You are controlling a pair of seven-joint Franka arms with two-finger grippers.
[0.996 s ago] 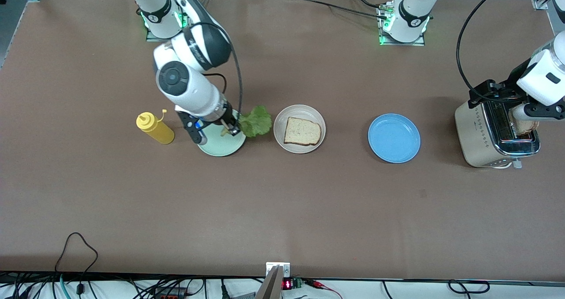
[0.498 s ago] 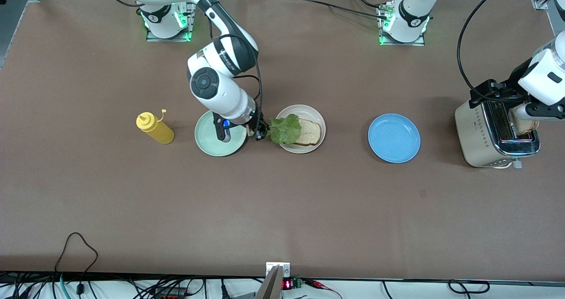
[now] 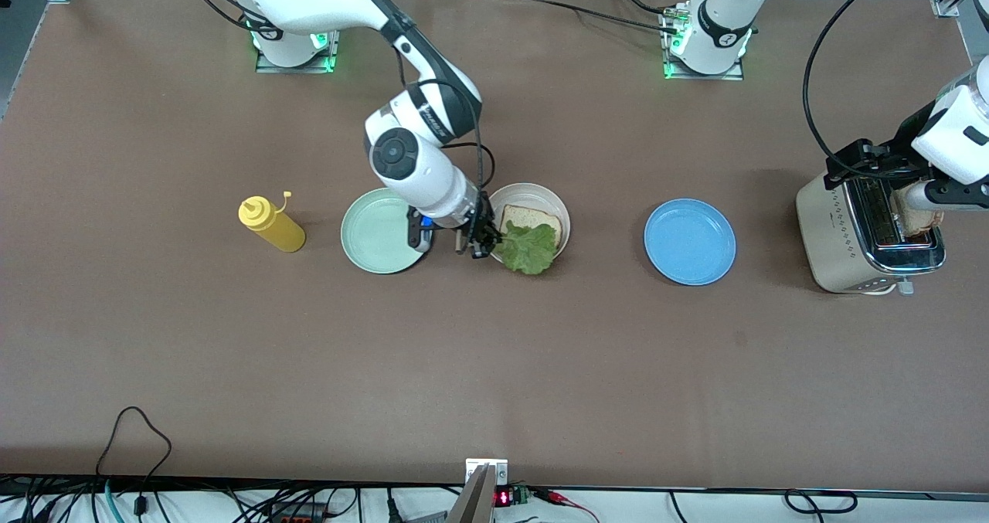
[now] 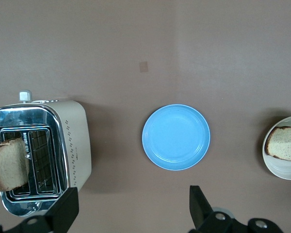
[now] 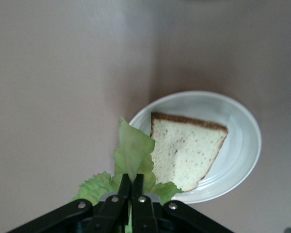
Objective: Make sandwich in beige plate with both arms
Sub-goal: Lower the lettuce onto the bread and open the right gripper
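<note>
Front view shows the whole brown surface (image 3: 154,337), with the toaster (image 3: 858,237) at the left arm's end, then the blue plate (image 3: 690,242), the beige plate (image 3: 541,198) and the mint green plate (image 3: 376,231) in a row, and a yellow squeeze bottle (image 3: 270,225) at the right arm's end. The right pincer (image 3: 483,245) is pressed together on the stem of the lettuce leaf (image 3: 529,248) and holds it over the beige plate's edge, above the bread slice (image 3: 530,217) lying there. The left pincer (image 4: 131,211) is spread wide, up over the surface between toaster and blue plate. A second slice (image 4: 9,164) sticks up from a toaster slot. I think the leaf is light, floppy and easy to tear, so the stem is the best place to pinch. The bread looks stiff but crumbly, best held by its crust. Only the right wrist view shows the tight pinch close up; the left wrist view looks down into the toaster's slots.
</note>
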